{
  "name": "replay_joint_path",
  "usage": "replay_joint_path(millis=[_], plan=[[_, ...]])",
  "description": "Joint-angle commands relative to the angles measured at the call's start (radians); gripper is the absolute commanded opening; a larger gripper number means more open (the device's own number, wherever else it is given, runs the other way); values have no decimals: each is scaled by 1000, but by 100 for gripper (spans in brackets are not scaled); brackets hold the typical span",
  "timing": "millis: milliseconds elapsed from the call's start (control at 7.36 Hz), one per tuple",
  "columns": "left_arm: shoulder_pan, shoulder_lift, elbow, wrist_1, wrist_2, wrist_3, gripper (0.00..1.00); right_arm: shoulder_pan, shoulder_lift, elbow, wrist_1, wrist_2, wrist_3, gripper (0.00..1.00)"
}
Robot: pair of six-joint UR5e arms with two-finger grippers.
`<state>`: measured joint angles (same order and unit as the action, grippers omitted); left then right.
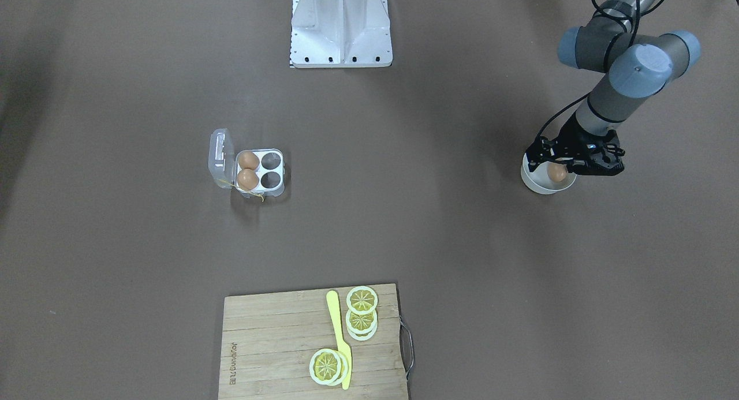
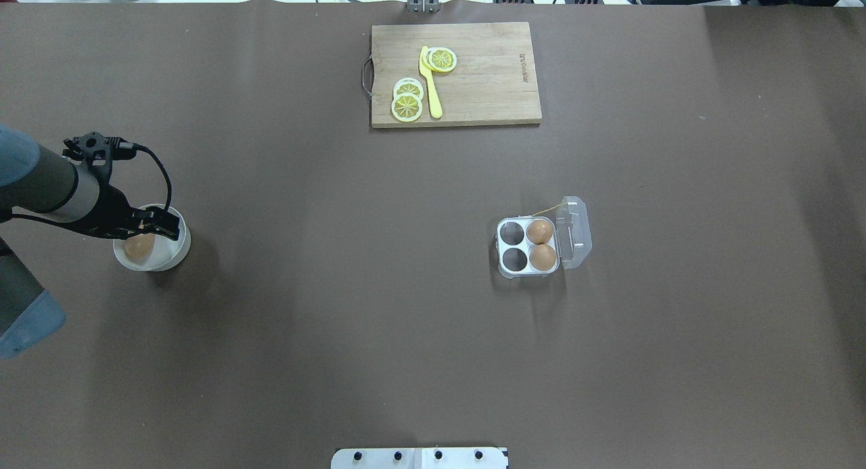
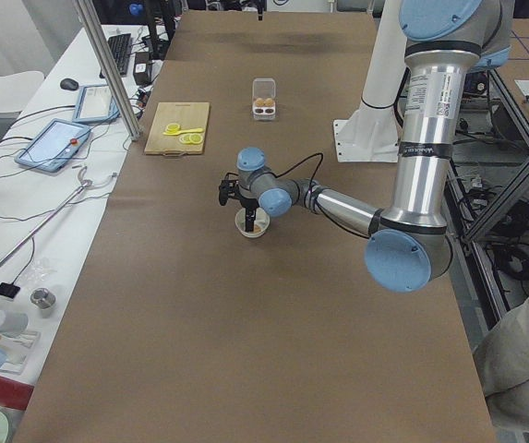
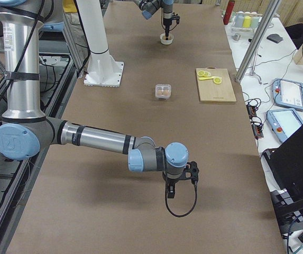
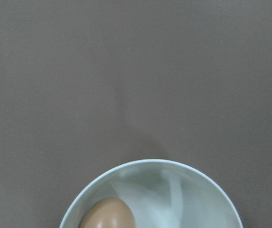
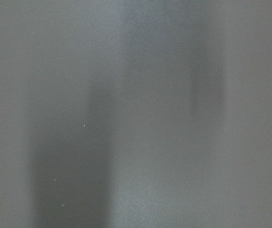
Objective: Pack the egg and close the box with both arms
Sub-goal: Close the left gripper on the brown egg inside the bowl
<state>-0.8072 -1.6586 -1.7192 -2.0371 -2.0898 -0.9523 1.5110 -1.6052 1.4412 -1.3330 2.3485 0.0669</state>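
The egg [image 2: 139, 246] lies in a round white bowl [image 2: 177, 252] at the left end of the table, well apart from everything else. It is light brown, smooth and matte, with no marks to be seen. From overhead it looks almost round, so its long axis cannot be read there. In the left wrist view only its upper part shows at the bottom edge, left of the bowl's middle, with a rounded end pointing toward the top of that view.

The left gripper [image 2: 157, 225] hangs right over the bowl, its black fingers reaching down toward the egg. I cannot tell how far they are spread or whether they have hold of it. The left arm [image 2: 47, 188] comes in from the left edge.

The box [image 2: 528, 246] sits right of the table's middle, its clear lid [image 2: 574, 232] swung open on the right side. Two other eggs [image 2: 539, 231] fill the two cells next to the lid; the two cells on the left are empty. A yellow string [image 2: 549, 207] trails from the far edge.

At the far edge lies a wooden cutting board [image 2: 487, 83] with lemon slices [image 2: 407, 103] and a yellow knife [image 2: 431, 83].

The right gripper [image 4: 171, 190] is low over bare table at the right end; its opening cannot be told.
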Motion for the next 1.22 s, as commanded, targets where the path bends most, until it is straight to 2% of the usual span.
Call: replay_joint_path(millis=[0, 272, 543, 1086], plan=[[3, -1, 6, 0, 1, 1, 96, 0, 1, 1, 0, 0, 1, 100], [8, -1, 4, -2, 2, 1, 95, 0, 1, -1, 0, 0, -1, 100], [16, -1, 6, -3, 13, 1, 77, 0, 1, -1, -2, 0, -1, 100], [36, -3, 6, -2, 30, 3, 77, 0, 1, -2, -2, -2, -7, 100]])
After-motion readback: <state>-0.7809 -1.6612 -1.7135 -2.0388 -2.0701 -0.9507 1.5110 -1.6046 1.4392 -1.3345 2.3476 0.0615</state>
